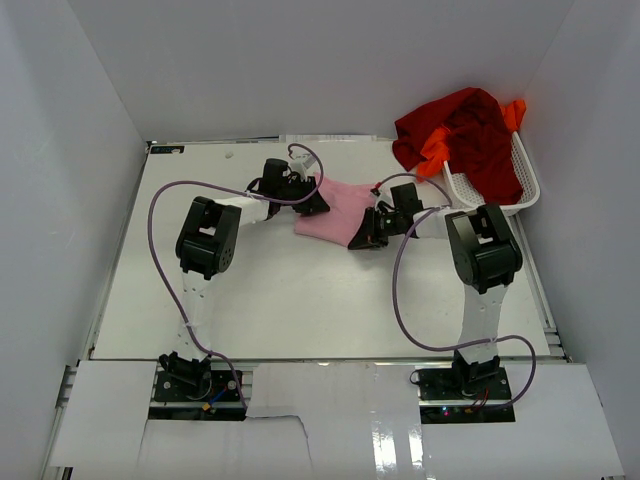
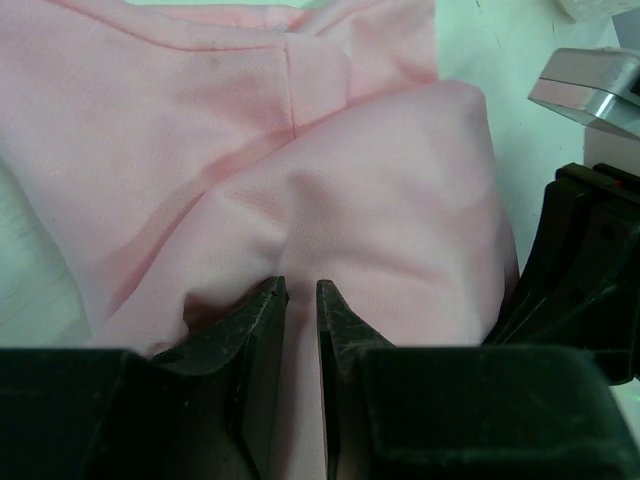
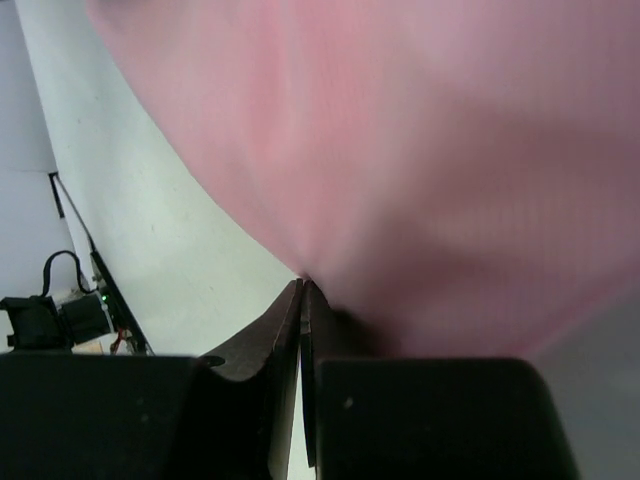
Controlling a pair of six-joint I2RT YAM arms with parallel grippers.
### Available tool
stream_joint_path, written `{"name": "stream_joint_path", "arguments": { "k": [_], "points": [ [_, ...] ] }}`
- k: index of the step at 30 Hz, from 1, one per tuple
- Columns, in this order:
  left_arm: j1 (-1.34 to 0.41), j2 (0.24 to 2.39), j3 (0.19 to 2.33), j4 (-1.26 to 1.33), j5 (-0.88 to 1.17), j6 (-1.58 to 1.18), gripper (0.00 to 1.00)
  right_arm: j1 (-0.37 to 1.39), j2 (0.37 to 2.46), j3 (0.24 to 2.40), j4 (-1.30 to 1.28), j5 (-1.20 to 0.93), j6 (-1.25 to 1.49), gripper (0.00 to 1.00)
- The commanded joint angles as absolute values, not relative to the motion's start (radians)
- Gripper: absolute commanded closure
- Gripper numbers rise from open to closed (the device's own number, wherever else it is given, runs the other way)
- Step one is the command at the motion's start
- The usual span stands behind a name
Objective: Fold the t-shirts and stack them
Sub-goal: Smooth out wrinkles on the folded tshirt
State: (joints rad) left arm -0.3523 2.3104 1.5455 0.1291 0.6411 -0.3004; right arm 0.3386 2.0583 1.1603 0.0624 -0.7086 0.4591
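Left gripper (image 2: 300, 290) rests slightly open on the pink t-shirt (image 2: 380, 190); right gripper (image 3: 302, 286), jaws pressed together, nips its edge

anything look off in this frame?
Nothing damaged. Dark red t-shirt and orange t-shirt are heaped unfolded, spilling over the white basket rim at far right. Pink t-shirt lies bunched in the middle, pinched by right pincer.
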Motion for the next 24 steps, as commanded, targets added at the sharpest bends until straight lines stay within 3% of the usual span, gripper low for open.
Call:
{"name": "stream_joint_path", "arguments": {
  "k": [1,14,24],
  "points": [
    [-0.350,2.292,1.519,0.028,0.551,-0.259,0.68,0.307,1.959,1.080,0.002,-0.626,0.403,0.92],
    [-0.350,2.145,1.471,-0.047,0.511,-0.256,0.67,0.291,1.856,1.169,-0.135,-0.583,0.336,0.92],
    [-0.360,1.991,1.353,-0.098,0.486,-0.310,0.66,0.299,1.959,1.362,-0.121,-0.650,0.371,0.92]
  ]
}}
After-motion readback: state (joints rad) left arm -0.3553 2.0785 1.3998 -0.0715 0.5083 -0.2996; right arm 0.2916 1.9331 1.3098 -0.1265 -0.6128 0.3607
